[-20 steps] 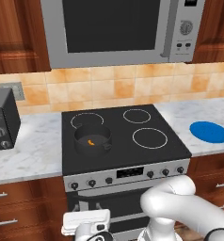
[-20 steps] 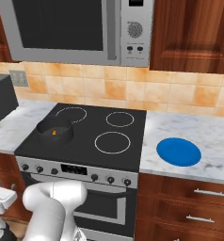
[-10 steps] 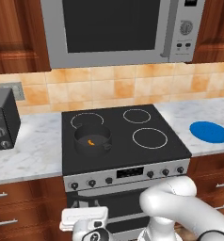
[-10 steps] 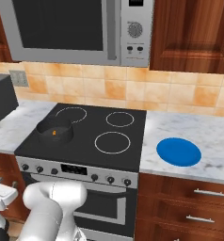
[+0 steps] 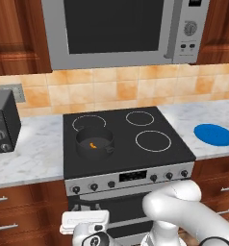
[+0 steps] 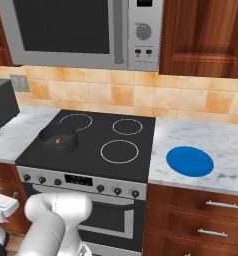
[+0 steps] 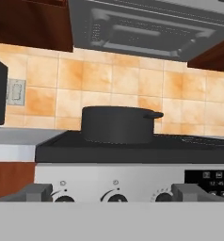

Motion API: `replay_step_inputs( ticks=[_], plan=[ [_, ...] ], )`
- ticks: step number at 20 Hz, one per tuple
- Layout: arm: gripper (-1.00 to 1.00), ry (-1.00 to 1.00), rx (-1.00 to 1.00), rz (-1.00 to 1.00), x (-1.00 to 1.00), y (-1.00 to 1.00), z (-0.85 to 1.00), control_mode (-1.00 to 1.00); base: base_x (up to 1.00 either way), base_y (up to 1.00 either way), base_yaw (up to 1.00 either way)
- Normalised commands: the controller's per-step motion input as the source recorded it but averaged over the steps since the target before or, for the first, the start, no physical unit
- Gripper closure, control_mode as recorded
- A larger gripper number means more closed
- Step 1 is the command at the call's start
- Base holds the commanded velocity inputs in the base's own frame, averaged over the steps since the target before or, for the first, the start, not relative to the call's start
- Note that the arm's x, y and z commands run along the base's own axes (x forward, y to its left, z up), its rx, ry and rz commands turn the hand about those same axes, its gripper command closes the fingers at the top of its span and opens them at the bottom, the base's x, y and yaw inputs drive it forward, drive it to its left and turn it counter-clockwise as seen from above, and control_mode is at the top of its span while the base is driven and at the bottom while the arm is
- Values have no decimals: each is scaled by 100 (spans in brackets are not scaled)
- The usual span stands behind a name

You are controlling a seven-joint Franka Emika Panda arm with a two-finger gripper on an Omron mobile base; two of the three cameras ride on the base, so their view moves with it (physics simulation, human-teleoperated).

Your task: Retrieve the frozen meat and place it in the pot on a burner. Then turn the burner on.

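Observation:
The dark grey pot (image 5: 94, 142) stands on the stove's front-left burner, and the tiny orange frozen meat (image 5: 93, 145) lies inside it; both also appear as the pot (image 6: 57, 138) and meat (image 6: 57, 142) in the right base view. In the hand view the pot (image 7: 117, 124) rises above the stove edge. My gripper (image 7: 113, 192) is low in front of the stove's control panel, open, its fingertips (image 7: 36, 191) wide apart. Three knobs, the middle knob (image 7: 115, 197) between the tips, sit just ahead. The hand (image 5: 85, 222) hangs below the left knobs (image 5: 94, 187).
A blue plate (image 5: 213, 134) lies on the counter right of the stove. A dark toaster oven (image 5: 1, 120) stands on the left counter, and a microwave (image 5: 121, 29) hangs above. The oven door (image 6: 106, 220) and drawers (image 6: 211, 220) are beside my arm.
The hand has risen slightly toward the stove's control panel. The pot and meat have not moved.

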Motion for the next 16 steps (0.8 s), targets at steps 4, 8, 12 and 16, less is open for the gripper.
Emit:
replay_step_inputs(
  ticks=[4,8,12,16],
  plan=[
    [-100,0,1,3,2,3,-16,-100,0,0,0],
    [-100,4,5,9,14,0,-40,-100,0,0,0],
    [-100,8,4,8,14,1,-36,-100,0,0,0],
    [-100,7,0,3,11,0,-20,-100,0,0,0]
  ],
)
